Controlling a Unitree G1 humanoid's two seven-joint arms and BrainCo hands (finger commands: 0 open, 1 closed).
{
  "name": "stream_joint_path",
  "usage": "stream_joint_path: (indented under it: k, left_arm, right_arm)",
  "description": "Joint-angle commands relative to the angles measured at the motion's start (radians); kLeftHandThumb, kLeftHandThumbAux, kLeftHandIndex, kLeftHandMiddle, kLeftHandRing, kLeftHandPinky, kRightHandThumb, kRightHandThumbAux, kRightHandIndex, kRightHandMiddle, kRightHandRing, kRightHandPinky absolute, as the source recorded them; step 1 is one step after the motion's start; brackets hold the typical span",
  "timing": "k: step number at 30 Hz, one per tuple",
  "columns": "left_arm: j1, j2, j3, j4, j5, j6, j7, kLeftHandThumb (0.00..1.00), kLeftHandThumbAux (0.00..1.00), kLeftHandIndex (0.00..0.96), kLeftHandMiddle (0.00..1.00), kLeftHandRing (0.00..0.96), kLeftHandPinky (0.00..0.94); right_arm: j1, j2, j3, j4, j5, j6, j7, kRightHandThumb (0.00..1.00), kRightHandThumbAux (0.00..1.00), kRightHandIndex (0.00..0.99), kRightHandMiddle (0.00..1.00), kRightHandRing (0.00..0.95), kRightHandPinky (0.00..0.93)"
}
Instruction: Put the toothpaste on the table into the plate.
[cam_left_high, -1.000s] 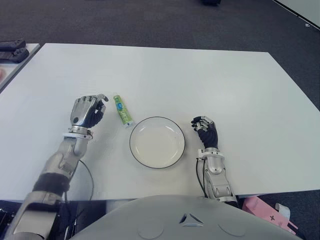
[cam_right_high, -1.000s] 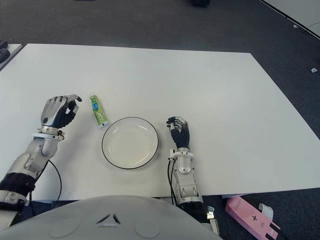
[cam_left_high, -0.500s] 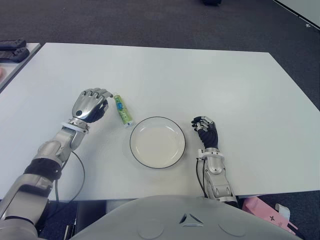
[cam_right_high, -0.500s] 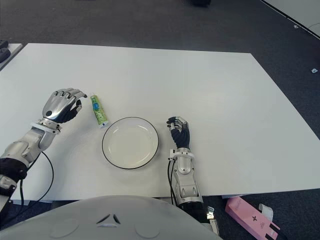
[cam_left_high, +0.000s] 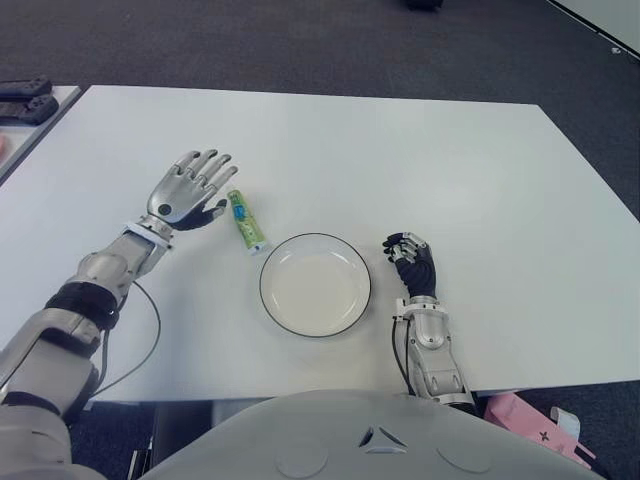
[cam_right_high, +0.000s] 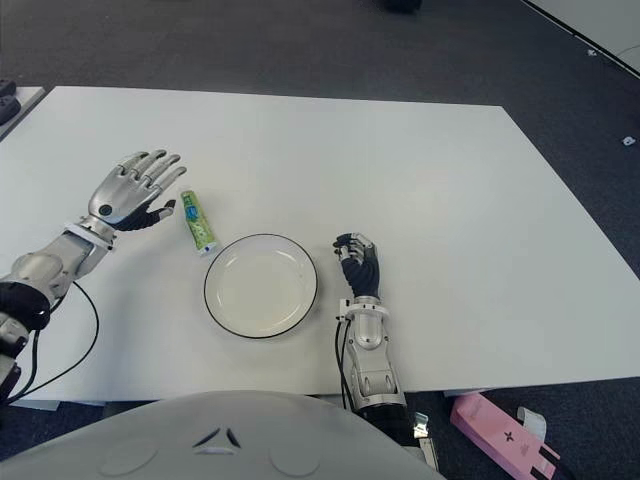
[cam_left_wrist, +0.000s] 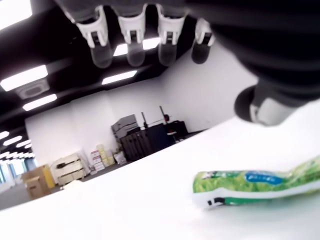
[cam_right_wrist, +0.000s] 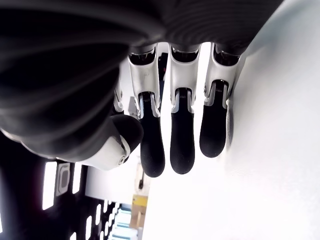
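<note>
Left hand (cam_left_high: 190, 192) has uncurled since a second ago: fingers now fully spread, holding nothing, poised just left of the small green toothpaste tube (cam_left_high: 245, 221). Tube lies flat on the white table (cam_left_high: 450, 180), just outside the black-rimmed white plate (cam_left_high: 315, 284). Pre-grasp, likely. Right hand (cam_left_high: 412, 263) right of plate, fingers curled, empty.

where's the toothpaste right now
In the eye views the toothpaste lies flat on the table, left of centre, between the open left hand and the plate, just off the plate's upper-left rim; nothing holds it.
</note>
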Motion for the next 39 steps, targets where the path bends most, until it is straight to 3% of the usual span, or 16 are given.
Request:
stream_joint_path:
  k: [1,9,19,31,39]
  left_arm:
    - [-0.092,-0.053,-0.123,0.183,0.090,0.046,0.061,0.558,0.298,0.000,0.000,0.000,0.000]
    - [-0.163,-0.061,-0.269,0.287,0.155,0.080,0.075,0.566,0.233,0.000,0.000,0.000,0.000]
    - [-0.219,-0.080,-0.408,0.347,0.202,0.101,0.058,0.552,0.224,0.000,0.000,0.000,0.000]
    - [-0.239,-0.127,-0.551,0.397,0.224,0.076,0.066,0.517,0.285,0.000,0.000,0.000,0.000]
    - [-0.221,-0.154,-0.611,0.434,0.213,0.057,0.075,0.556,0.396,0.000,0.000,0.000,0.000]
  right_arm:
    - [0.020,0.001,-0.002,0.022,-0.009,0.016,-0.002,0.717,0.729,0.427,0.494,0.479,0.465]
    - [0.031,0.006,-0.006,0.008,-0.007,0.029,-0.005,0.717,0.729,0.428,0.496,0.482,0.472]
    - [0.039,0.008,-0.005,-0.008,-0.008,0.044,-0.011,0.714,0.728,0.428,0.501,0.489,0.476]
    - [0.049,0.006,-0.005,-0.018,-0.011,0.034,-0.013,0.713,0.728,0.429,0.503,0.487,0.475]
    - [0.061,0.007,-0.007,-0.032,-0.008,0.038,-0.012,0.712,0.728,0.430,0.498,0.478,0.460]
